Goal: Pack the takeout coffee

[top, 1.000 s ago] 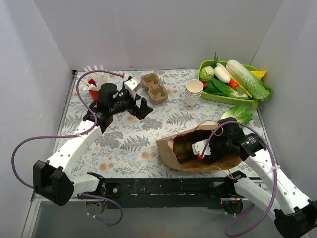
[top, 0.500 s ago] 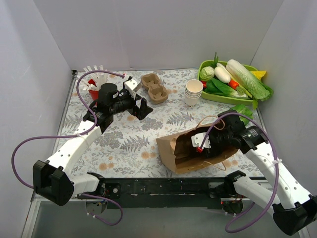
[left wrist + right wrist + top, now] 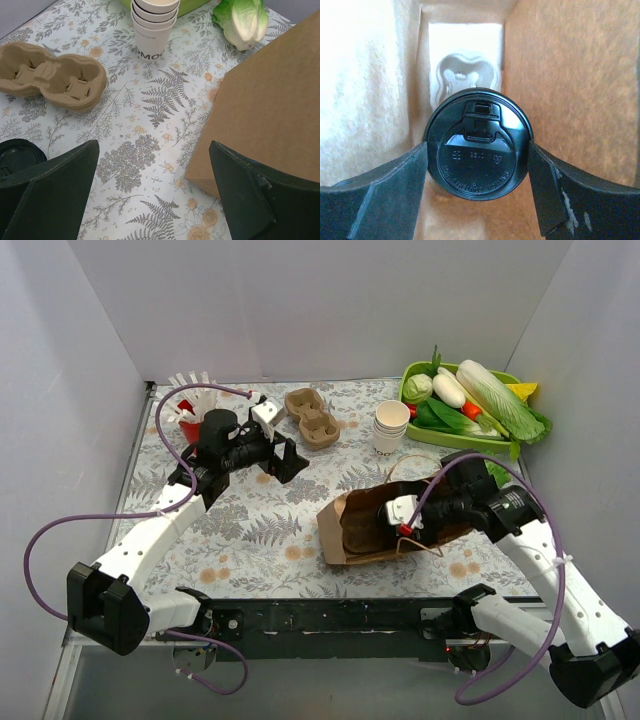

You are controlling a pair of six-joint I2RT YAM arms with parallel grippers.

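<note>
Coffee cup (image 3: pixel 477 162) sits clamped between right gripper (image 3: pixel 476 147) jaws, deep inside brown paper bag (image 3: pixel 565 70); left gripper (image 3: pixel 154 150) gapes empty. Risk: tilted release short of the carrier (image 3: pixel 465 75) ahead tips it, spilling.

From my station I log a closed work cell. A plain pale back wall (image 3: pixel 320 300), left wall (image 3: pixel 60 400) and right wall (image 3: pixel 590 350) stand around the table (image 3: pixel 250 540) on three sides. The table carries a white cloth (image 3: pixel 150 165) printed with grey ferns and small orange flowers. A black rail (image 3: pixel 330 621) runs along its near edge. I find the light even and soft.
</note>
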